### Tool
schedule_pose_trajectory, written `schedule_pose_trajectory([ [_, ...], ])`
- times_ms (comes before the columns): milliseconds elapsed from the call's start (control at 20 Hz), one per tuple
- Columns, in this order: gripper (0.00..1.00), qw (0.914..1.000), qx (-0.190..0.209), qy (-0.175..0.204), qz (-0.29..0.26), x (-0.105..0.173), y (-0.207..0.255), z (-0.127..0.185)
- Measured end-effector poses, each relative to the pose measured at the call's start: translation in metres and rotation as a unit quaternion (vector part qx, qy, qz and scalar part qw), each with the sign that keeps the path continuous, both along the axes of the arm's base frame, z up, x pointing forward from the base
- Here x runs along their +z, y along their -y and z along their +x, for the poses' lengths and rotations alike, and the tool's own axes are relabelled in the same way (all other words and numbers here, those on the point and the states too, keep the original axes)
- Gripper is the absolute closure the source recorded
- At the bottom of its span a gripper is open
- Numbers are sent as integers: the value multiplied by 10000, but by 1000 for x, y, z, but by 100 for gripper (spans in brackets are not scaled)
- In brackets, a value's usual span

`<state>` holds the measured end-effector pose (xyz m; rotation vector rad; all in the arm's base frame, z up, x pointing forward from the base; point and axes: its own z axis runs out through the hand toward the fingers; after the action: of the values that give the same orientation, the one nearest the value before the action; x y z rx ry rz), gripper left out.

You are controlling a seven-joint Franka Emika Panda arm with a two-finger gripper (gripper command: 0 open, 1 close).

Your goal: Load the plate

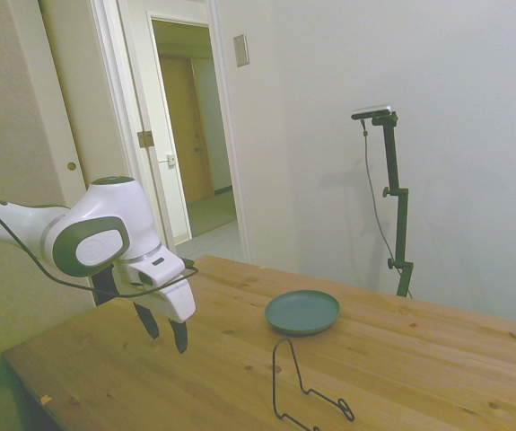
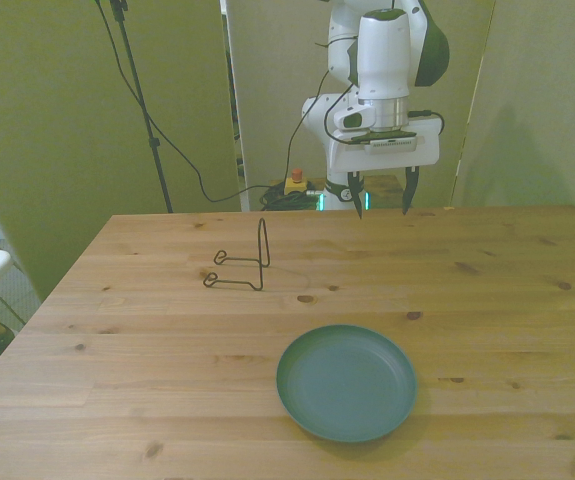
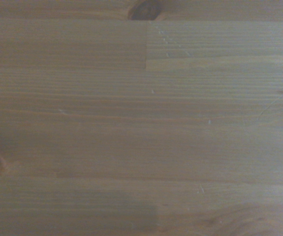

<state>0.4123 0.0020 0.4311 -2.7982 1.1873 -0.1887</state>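
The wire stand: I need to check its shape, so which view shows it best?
The front view: the wire stand sits whole and unobstructed against bare table. The side view shows it at the bottom edge. The wrist view shows only wood.

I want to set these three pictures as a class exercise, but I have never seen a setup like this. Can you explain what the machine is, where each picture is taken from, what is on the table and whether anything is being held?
The machine is a white robot arm ending in a gripper with two jaws, which stand open and hold nothing. One picture is taken from beside the table, one from across it facing the robot, and the third from a camera on the arm's wrist, which shows only bare wood. On the wooden table lie two things: a round teal-green plate, flat and empty, and a thin black wire stand, set apart from the plate. The gripper hangs above the table, away from both.
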Motion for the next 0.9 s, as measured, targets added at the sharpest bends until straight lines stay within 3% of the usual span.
schedule_pose_trajectory([
  [450, 0, 9999, 61, 116, -38, 10, -1, 23],
  [900, 0, 9984, 260, 251, -444, 8, 6, 119],
])
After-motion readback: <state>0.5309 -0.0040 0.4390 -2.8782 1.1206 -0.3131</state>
